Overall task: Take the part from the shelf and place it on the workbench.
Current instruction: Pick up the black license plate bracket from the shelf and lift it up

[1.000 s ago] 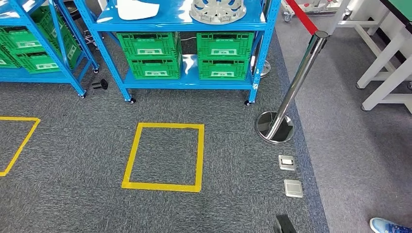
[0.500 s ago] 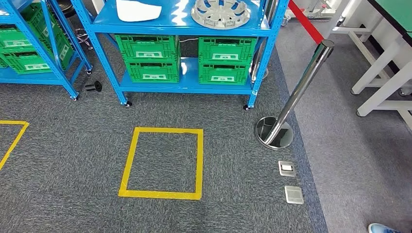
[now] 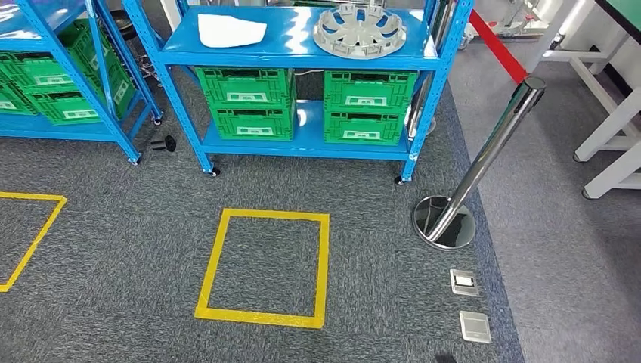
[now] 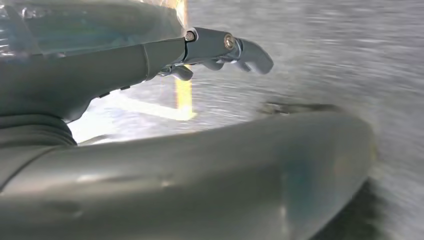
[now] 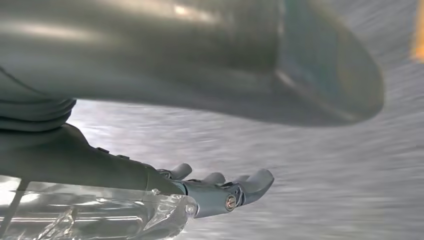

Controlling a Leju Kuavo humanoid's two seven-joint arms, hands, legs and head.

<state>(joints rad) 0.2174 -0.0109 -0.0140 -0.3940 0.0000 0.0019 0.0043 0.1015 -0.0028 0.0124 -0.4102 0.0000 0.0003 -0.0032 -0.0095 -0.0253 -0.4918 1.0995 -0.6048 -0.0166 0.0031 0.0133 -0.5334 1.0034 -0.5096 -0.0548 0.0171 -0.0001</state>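
A round grey spoked part (image 3: 360, 30) lies on the right side of the blue shelf's (image 3: 295, 47) top board. Beside it, toward the left, lies a flat white part (image 3: 230, 30). The workbench (image 3: 614, 128) stands at the far right, with white legs and a green top corner. My left hand (image 4: 165, 55) hangs over grey carpet, thumb and fingers apart, holding nothing. My right hand (image 5: 165, 185) hangs the same way over carpet, fingers stretched out and nothing in them.
Green crates (image 3: 306, 102) fill the lower shelf board. A chrome post (image 3: 472, 178) with a red belt (image 3: 495, 45) stands between shelf and workbench. A yellow tape square (image 3: 266, 266) marks the carpet before the shelf. Floor sockets (image 3: 469, 302) lie near the post; a second blue rack (image 3: 60, 83) stands left.
The whole picture has shifted: the camera moved, so the shelf, post and tape square sit lower and further right, with more of the top board showing. The shoe at lower right has left the picture.
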